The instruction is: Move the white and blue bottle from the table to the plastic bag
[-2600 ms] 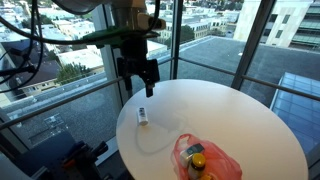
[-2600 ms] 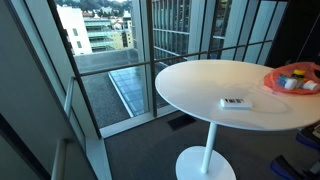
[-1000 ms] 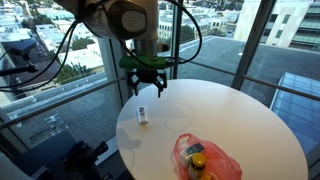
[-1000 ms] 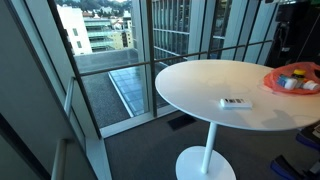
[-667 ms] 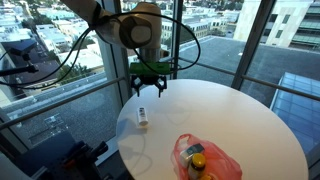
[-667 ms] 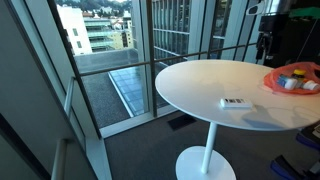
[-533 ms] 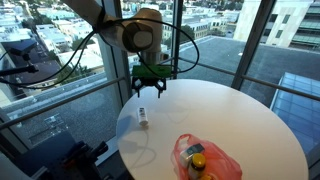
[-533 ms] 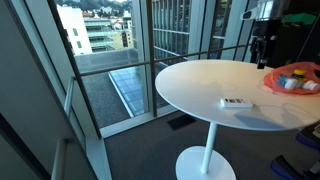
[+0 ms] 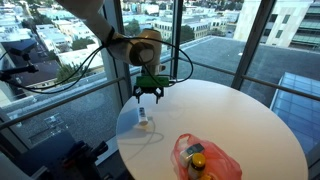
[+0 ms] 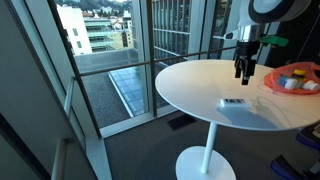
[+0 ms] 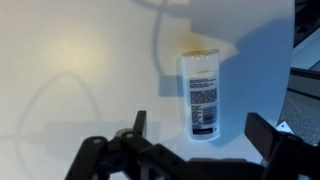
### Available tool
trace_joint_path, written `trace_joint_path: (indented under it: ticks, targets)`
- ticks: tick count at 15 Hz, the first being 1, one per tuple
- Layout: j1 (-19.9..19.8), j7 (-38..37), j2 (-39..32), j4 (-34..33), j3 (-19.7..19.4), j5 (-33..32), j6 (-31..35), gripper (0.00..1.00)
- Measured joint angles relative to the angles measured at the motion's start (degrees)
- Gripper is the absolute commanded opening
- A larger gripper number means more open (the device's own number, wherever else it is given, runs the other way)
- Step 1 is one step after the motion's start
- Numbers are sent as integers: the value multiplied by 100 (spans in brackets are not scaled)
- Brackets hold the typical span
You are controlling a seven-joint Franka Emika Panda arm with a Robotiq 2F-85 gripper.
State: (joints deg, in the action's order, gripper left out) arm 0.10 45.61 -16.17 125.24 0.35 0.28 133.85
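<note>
The white and blue bottle (image 9: 143, 117) lies flat on the round white table (image 9: 250, 120), near its edge. It shows in both exterior views (image 10: 235, 102) and in the wrist view (image 11: 202, 94), label up. My gripper (image 9: 148, 95) hangs open and empty just above the bottle (image 10: 243, 73); in the wrist view its two fingers (image 11: 202, 128) stand wide apart on either side of the bottle's end. The plastic bag (image 9: 205, 160) is orange-red and translucent, with items inside, and lies on the table apart from the bottle (image 10: 291, 79).
The table stands on a single pedestal (image 10: 207, 160) next to floor-to-ceiling windows (image 10: 120, 60). Cables (image 9: 80, 65) trail from the arm towards the window side.
My gripper has come down and moved across from near the window to just above the bottle. The bottle and bag have not moved.
</note>
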Motion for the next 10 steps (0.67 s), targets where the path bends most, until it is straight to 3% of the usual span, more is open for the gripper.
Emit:
trace_joint_path:
  ticks: [10]
  targets:
    - [7,-177,-584,-104,267,-407,504,100]
